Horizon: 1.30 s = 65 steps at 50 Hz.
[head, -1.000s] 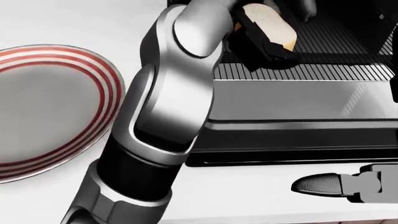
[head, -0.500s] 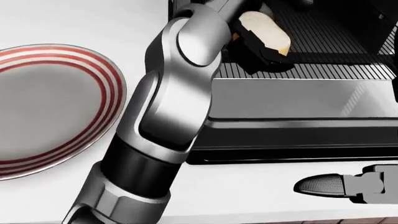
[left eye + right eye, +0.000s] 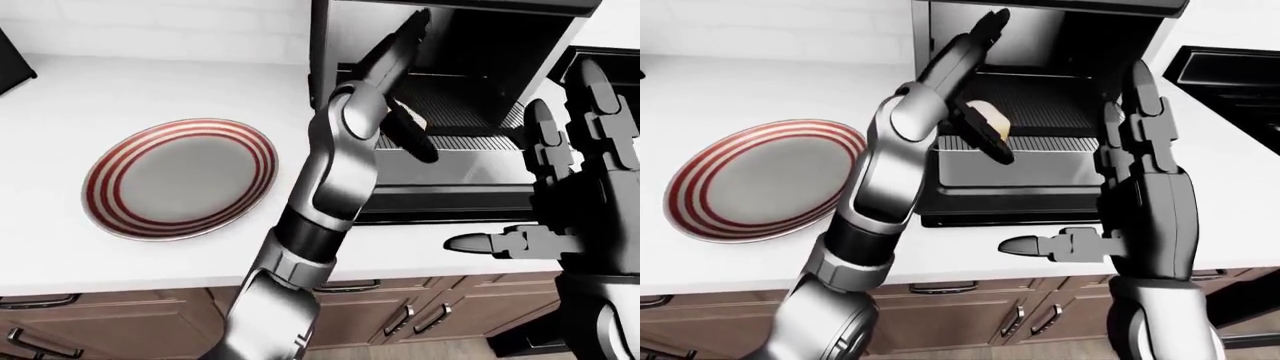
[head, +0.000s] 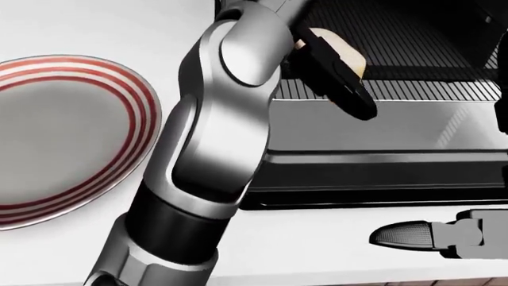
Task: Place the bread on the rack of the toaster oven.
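The bread [image 4: 343, 52], a pale slice, sits at the near edge of the rack [image 3: 1052, 105] inside the open toaster oven [image 3: 470, 45]. My left hand [image 3: 982, 101] reaches into the oven mouth with its palm against the bread. It is open: the upper fingers point up into the oven and one black finger [image 4: 343, 83] sticks out down over the lowered door [image 4: 381, 128]. I cannot tell whether the bread rests on the rack or on my hand. My right hand [image 3: 1110, 180] is open and empty, fingers spread, to the right of the door.
A red-striped plate [image 3: 180, 176] lies on the white counter [image 3: 120, 82] to the left of the oven. A black stove [image 3: 1230, 75] is at the right edge. Wooden cabinet fronts [image 3: 400, 315] run below the counter edge.
The black finger that curled under the bread has straightened out and down; my left hand has opened. The bread has shifted slightly. My right hand has hardly moved.
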### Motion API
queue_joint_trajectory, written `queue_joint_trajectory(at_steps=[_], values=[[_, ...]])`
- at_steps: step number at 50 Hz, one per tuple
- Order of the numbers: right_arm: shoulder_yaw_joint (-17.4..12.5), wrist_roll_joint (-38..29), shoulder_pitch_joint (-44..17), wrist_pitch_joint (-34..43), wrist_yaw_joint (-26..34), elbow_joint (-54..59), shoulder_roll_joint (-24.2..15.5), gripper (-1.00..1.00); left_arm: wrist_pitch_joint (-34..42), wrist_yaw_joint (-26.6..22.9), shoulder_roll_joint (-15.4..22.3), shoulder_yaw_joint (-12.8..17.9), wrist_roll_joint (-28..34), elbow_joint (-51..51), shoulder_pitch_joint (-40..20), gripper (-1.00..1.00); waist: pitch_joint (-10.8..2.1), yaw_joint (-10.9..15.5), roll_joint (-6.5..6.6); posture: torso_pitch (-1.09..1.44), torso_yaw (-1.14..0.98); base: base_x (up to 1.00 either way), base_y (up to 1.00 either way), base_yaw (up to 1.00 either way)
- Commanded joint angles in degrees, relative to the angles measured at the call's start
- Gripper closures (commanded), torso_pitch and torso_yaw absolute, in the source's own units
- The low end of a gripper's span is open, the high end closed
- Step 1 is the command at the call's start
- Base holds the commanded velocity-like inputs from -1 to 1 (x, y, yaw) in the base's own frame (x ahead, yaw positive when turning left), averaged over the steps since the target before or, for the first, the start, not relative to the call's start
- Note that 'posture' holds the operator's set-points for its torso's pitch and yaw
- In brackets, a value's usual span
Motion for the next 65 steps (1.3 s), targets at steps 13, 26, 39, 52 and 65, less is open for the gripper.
queue_joint_trajectory(at_steps=[13,26,39,52,65], values=[[-2.12,1.92,-0.74,-1.62,-1.23,-1.29,-2.61,-1.0,11.05,-9.09,-3.72,-2.3,5.28,-22.7,-0.12,-0.98,-0.91,0.07,-0.37,0.0,0.0,0.0,0.0,0.0],[-1.7,4.58,-0.03,-2.7,-4.6,-1.29,-5.57,-1.0,24.17,-18.07,6.04,-0.09,13.89,-41.48,0.4,-1.0,-0.34,-0.15,0.12,0.0,0.0,0.0,0.0,0.0],[-0.12,-3.72,-3.87,1.46,2.09,-1.29,1.4,-1.0,25.18,-27.84,18.22,6.8,21.08,-54.21,10.96,-1.0,-0.43,-0.2,1.0,0.0,0.0,0.0,0.0,0.0],[0.12,-6.93,-6.99,4.87,4.37,-1.29,2.53,-1.0,24.28,-25.46,25.02,13.26,16.53,-60.66,23.06,-1.0,-0.75,-0.22,1.97,0.0,0.0,0.0,0.0,0.0],[0.18,-15.4,-12.11,12.5,9.06,-1.29,4.99,-1.0,15.91,-5.46,30.93,25.19,-7.11,-57.7,37.83,-1.0,-1.09,-0.42,2.98,0.0,0.0,0.0,0.0,0.0]])
